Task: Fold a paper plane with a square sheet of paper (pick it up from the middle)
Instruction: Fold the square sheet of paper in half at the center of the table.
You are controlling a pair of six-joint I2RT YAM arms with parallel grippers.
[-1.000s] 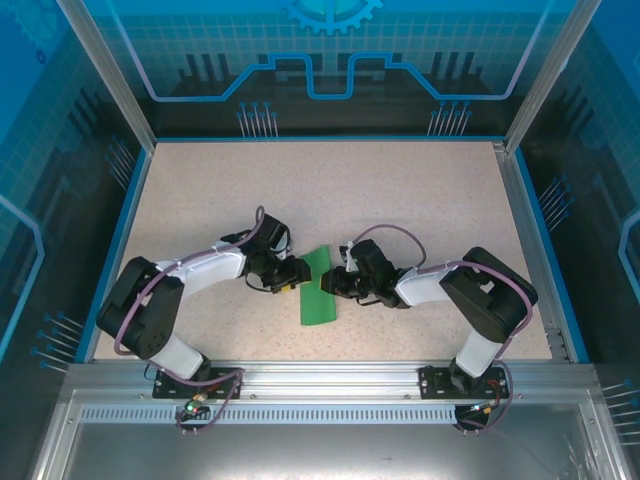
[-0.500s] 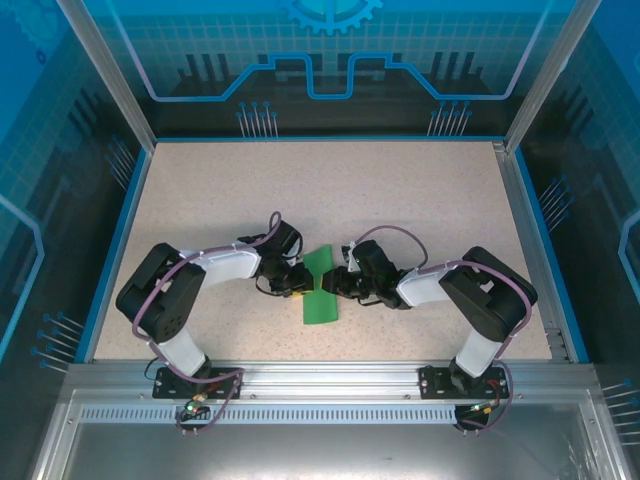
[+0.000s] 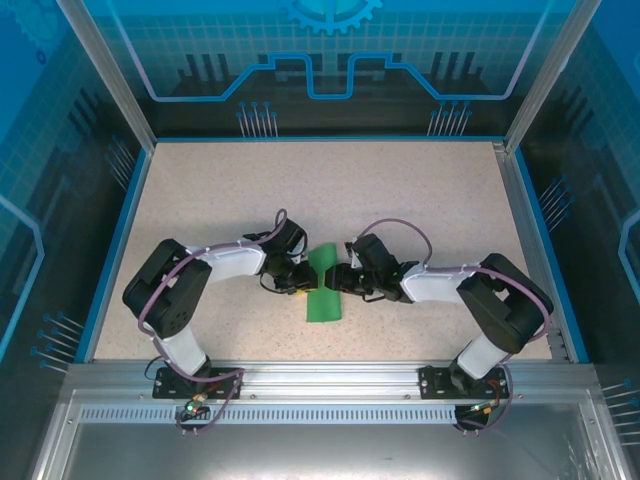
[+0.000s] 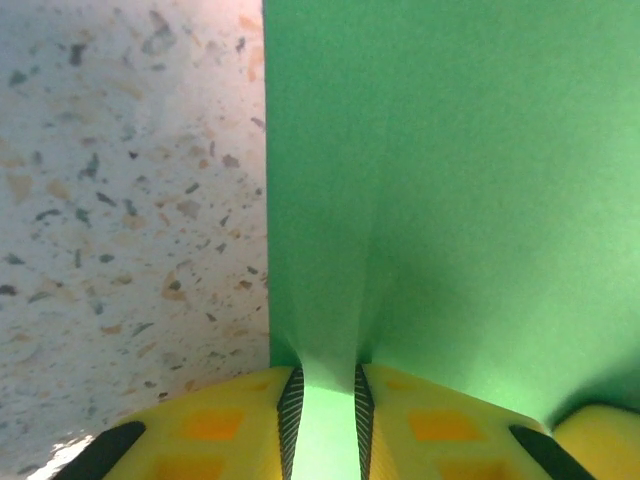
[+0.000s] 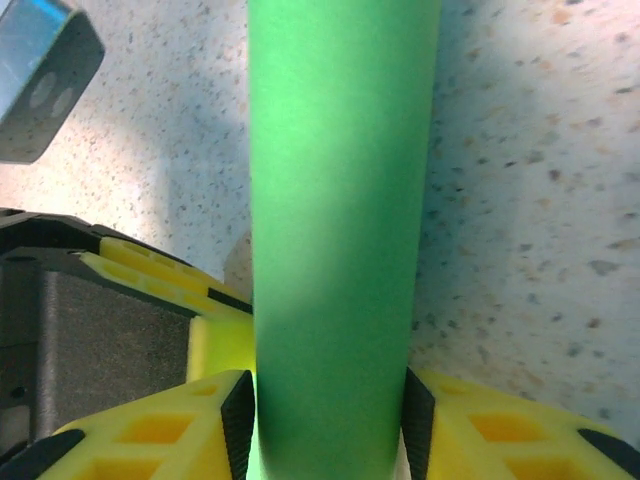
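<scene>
The square sheet of paper (image 3: 322, 292), green and folded into a narrow strip, lies at mid-table between both arms. My left gripper (image 3: 303, 283) reaches it from the left. In the left wrist view the left gripper (image 4: 322, 410) is part open over the paper (image 4: 450, 180), with a clear gap between its black pads. My right gripper (image 3: 339, 281) comes in from the right. In the right wrist view the right gripper (image 5: 328, 420) has its jaws well apart, and a curved band of the paper (image 5: 340, 150) fills the gap and touches both pads.
Speckled beige tabletop (image 3: 330, 190) stretches behind the arms, bounded by blue rails and the glass enclosure. In the right wrist view, one of the left gripper's yellow fingers (image 5: 215, 335) sits close beside the paper band.
The left arm has slid right to the paper and its jaws have partly closed at the paper's edge. The right jaws have spread wider around the paper band.
</scene>
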